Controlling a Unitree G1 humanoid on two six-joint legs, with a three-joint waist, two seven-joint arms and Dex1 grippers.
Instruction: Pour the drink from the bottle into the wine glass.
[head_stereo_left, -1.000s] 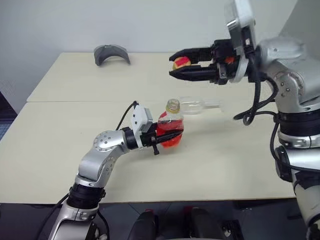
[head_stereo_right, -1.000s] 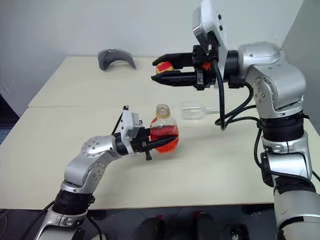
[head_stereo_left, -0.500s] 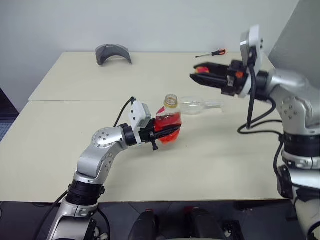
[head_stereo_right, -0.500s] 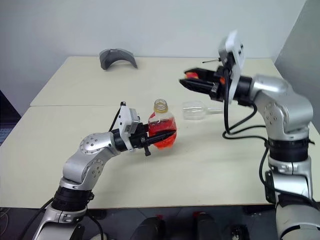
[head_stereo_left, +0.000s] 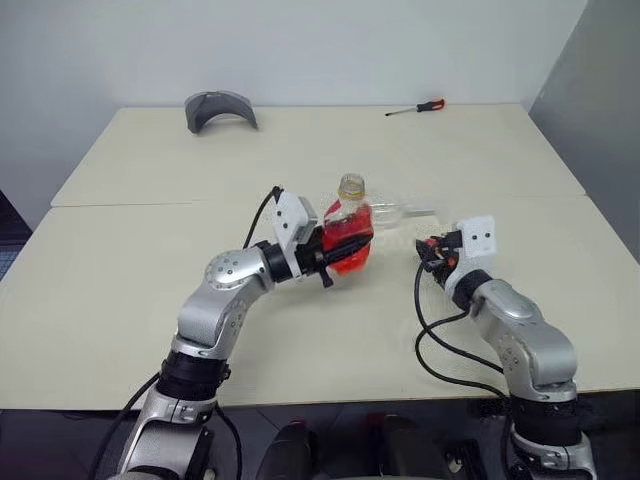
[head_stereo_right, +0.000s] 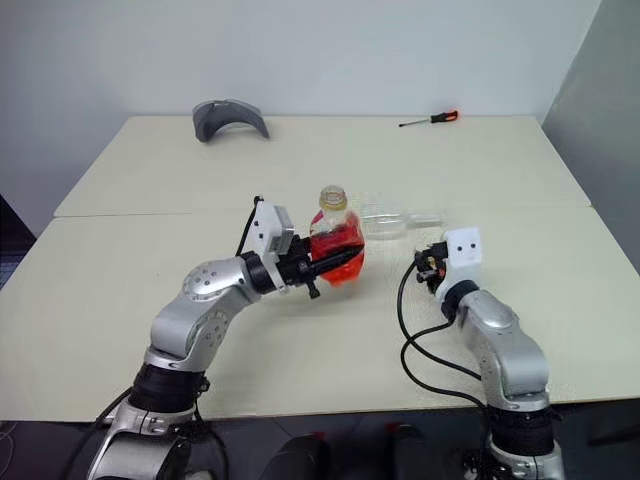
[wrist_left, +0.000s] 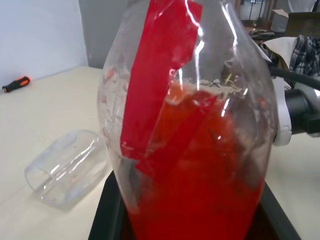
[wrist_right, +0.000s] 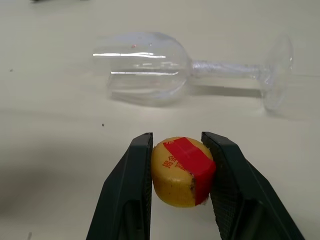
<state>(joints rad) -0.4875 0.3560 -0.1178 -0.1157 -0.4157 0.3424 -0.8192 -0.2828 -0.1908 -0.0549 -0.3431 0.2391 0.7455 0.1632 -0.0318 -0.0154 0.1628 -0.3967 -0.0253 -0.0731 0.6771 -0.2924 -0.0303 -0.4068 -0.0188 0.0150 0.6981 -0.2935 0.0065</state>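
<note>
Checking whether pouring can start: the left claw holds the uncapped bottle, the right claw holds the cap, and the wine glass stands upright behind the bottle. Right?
Not quite. The wine glass lies on its side on the table, as the right wrist view shows. The rest holds: left claw grips the uncapped bottle, right claw holds the cap.

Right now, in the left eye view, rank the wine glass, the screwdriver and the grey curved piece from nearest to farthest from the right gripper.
From the right gripper:
1. Wine glass, lying on its side just beyond it.
2. Screwdriver, at the table's far edge.
3. Grey curved piece, far-left corner.

Right gripper (wrist_right: 177, 192), clamping the cap (wrist_right: 182, 171), has dropped to table level.
</note>
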